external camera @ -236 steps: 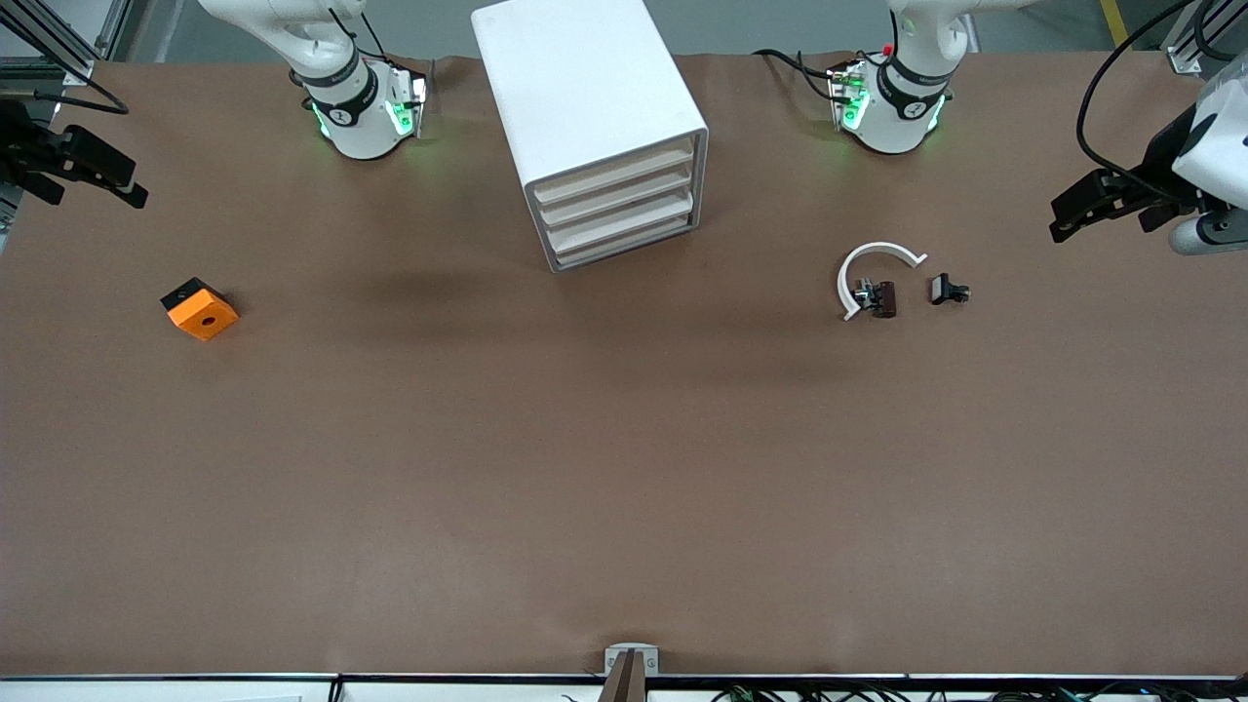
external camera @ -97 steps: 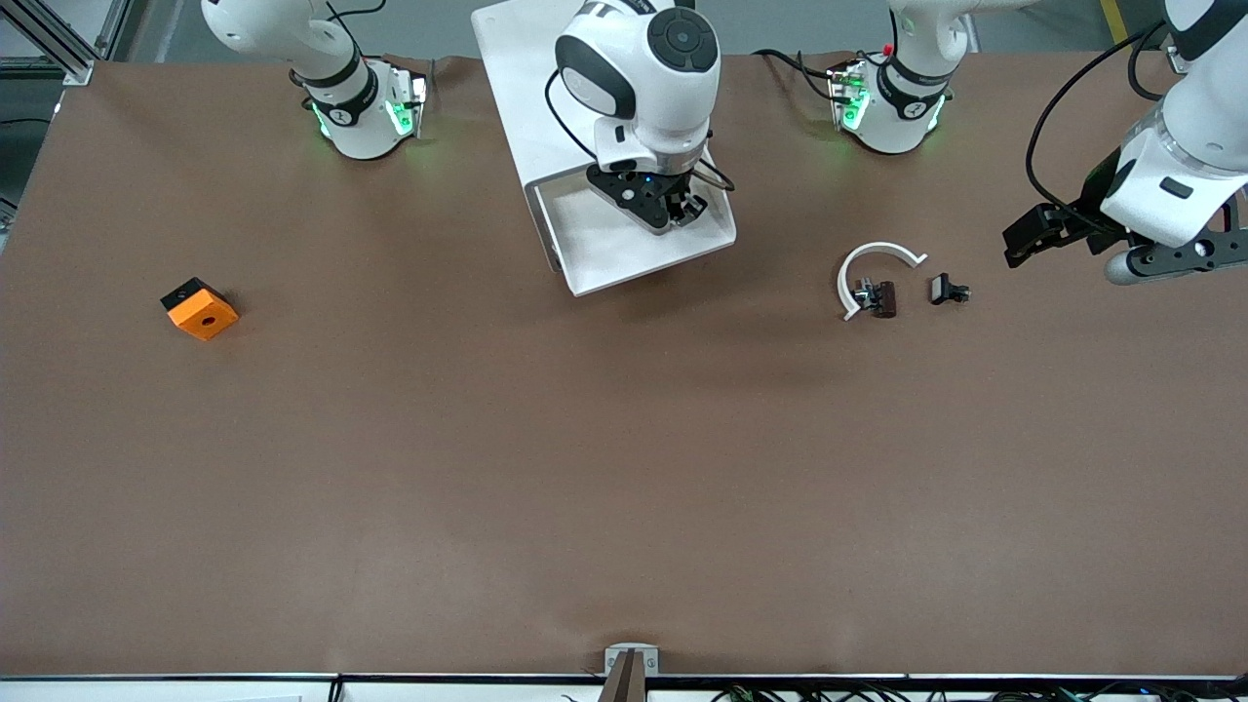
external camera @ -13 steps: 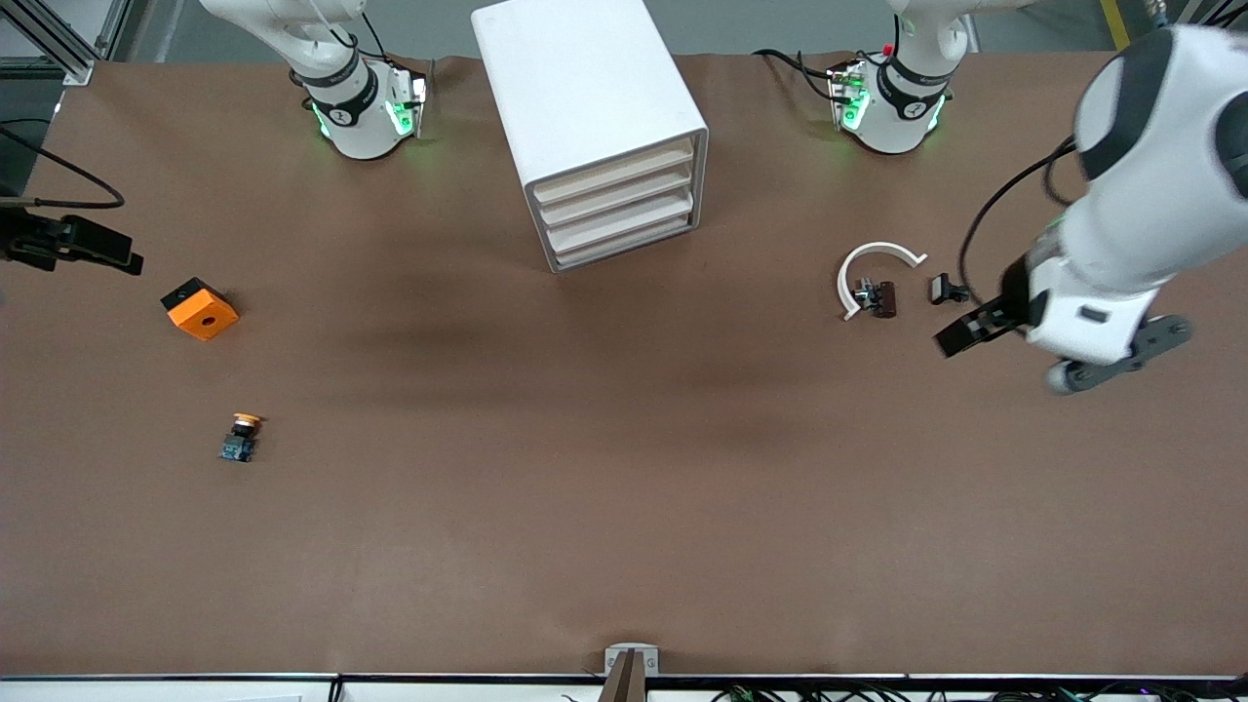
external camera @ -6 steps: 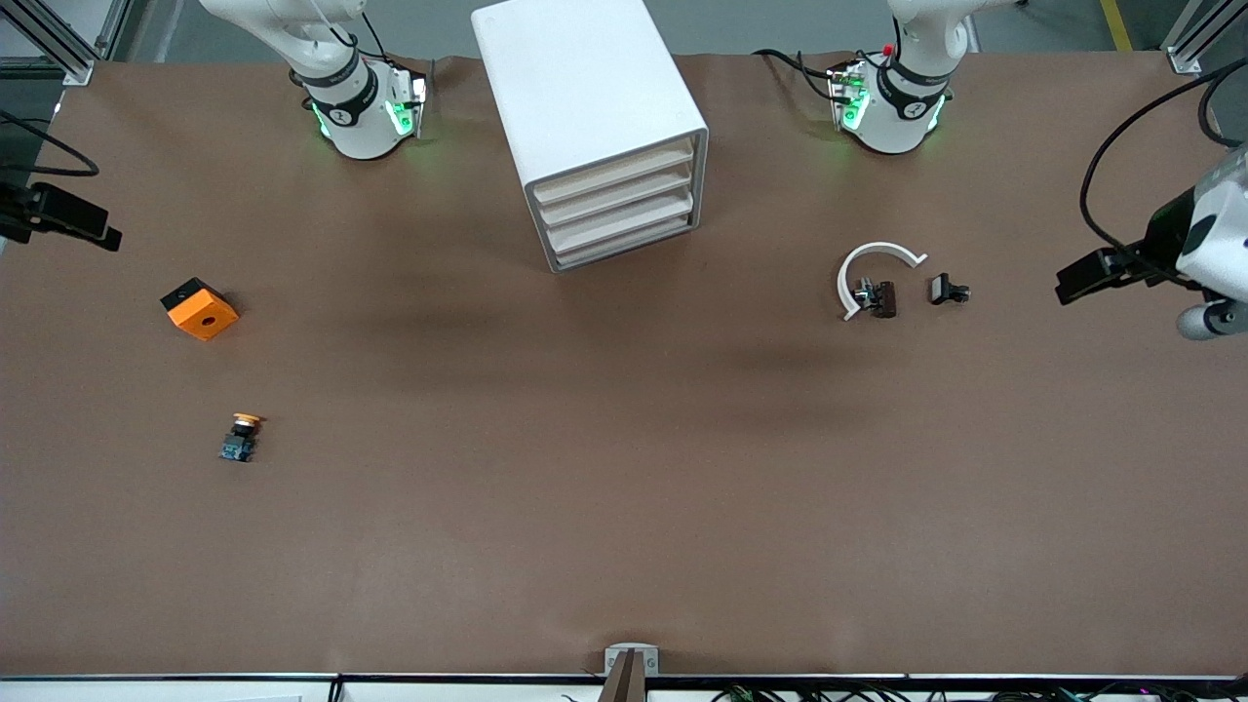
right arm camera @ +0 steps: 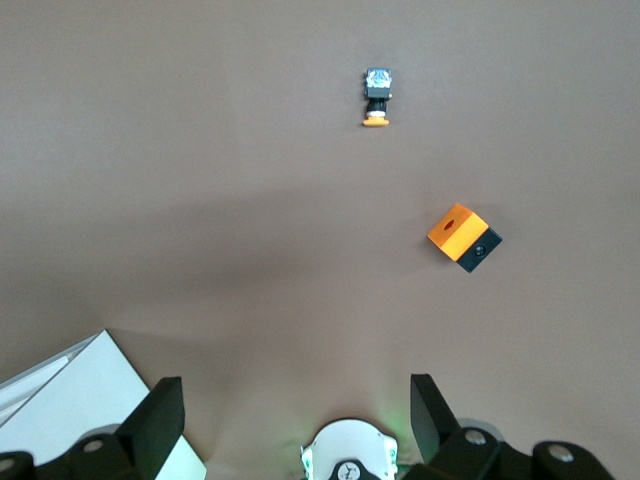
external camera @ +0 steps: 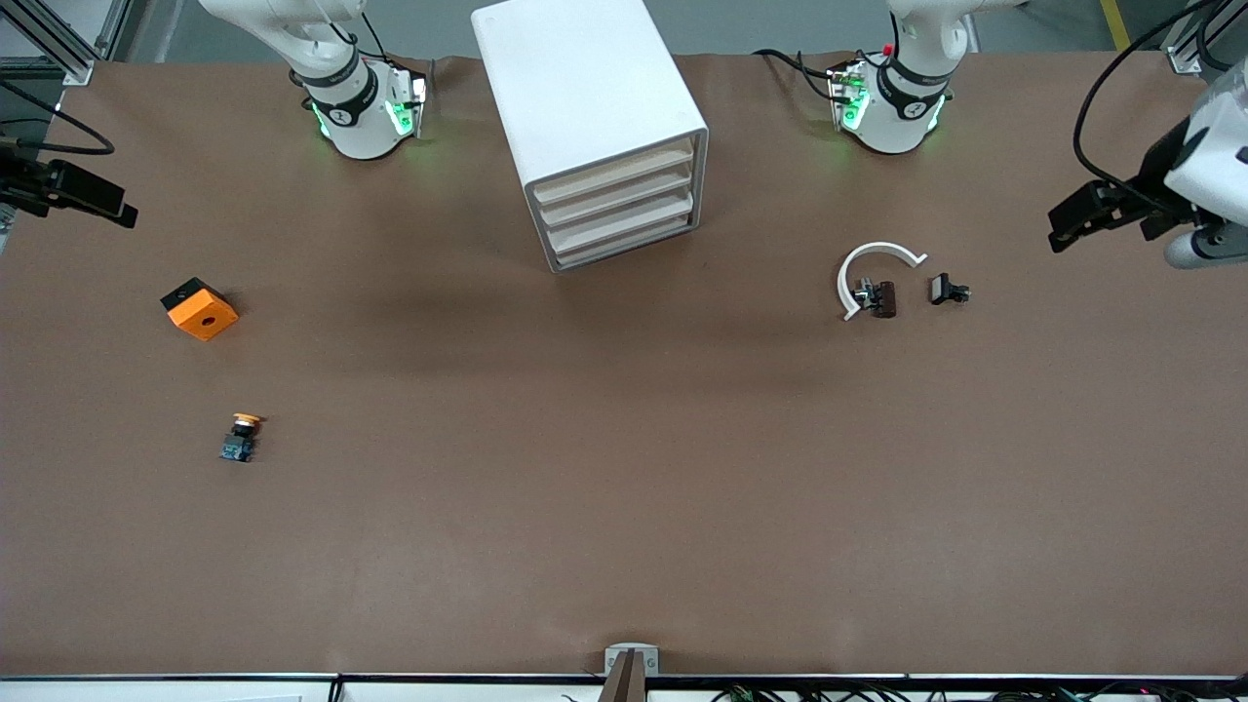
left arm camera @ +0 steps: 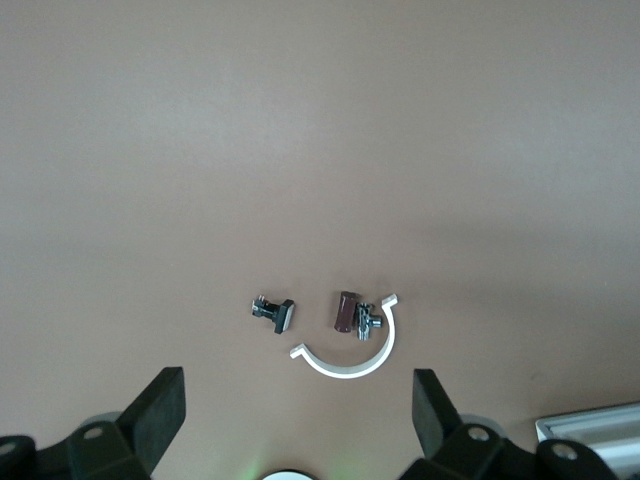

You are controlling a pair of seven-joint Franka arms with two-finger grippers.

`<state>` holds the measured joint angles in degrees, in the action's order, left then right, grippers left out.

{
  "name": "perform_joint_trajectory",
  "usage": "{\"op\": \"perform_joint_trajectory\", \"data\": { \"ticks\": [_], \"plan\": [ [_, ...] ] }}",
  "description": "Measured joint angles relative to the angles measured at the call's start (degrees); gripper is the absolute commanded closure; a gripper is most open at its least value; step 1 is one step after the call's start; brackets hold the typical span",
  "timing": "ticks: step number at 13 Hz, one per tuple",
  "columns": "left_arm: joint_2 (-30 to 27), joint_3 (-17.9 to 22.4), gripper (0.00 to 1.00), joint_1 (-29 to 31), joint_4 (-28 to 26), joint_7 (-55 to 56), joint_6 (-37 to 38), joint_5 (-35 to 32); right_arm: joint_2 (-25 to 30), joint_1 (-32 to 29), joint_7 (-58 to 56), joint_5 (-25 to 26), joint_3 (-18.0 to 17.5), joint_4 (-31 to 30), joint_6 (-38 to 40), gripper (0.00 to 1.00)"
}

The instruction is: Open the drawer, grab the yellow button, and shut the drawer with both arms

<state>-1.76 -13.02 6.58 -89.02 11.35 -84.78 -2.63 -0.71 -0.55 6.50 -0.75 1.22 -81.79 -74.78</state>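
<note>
Button (external camera: 241, 437) out on the bare worktop (external camera: 624, 468), lying on its side toward the right arm's end and nearer the front camera than the orange block (external camera: 200, 309). All three drawer fronts of the white cabinet (external camera: 590, 117) sit flush, the top drawer (external camera: 616, 172) among them — so the job looks finished, or close to it.

Both arms are parked high at the worktop's ends. The left hand (external camera: 1077, 214) hangs over the left arm's end with its fingers spread wide and nothing between them; the right hand (external camera: 93, 200) hangs over the other end, likewise wide open and empty.

Little remains to go wrong, but a few risks stand out:

- The button is small and rests on its side. I judge any brush from the right arm swinging low over that end could send it rolling toward the edge.
- The curved white piece (external camera: 875, 275) and the small dark parts beside it — one touching it (external camera: 877, 296), one just apart (external camera: 948, 290) — lie under the left wrist camera's gaze. A careless descent there could scatter them.
- If the top drawer is only nearly shut, which I cannot tell from here, a later nudge to the cabinet might let it creep out.
</note>
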Motion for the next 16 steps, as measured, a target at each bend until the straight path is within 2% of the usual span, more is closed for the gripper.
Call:
{"op": "perform_joint_trajectory", "data": {
  "ticks": [3,8,16],
  "plan": [
    [-2.8,2.2,0.00,-3.6,-3.3,0.0,-0.7,1.1,5.1,0.4,0.1,0.0,0.0,-6.5,-3.2,0.00],
    [-7.7,2.2,0.00,-4.3,-10.3,0.0,-5.1,2.9,7.3,0.4,0.4,0.0,0.2,-9.2,-4.8,0.00],
    [-7.6,3.0,0.00,-3.8,-8.9,0.0,-5.9,2.9,7.7,0.2,0.7,-0.1,0.9,-9.4,-5.4,0.00]
  ]
}}
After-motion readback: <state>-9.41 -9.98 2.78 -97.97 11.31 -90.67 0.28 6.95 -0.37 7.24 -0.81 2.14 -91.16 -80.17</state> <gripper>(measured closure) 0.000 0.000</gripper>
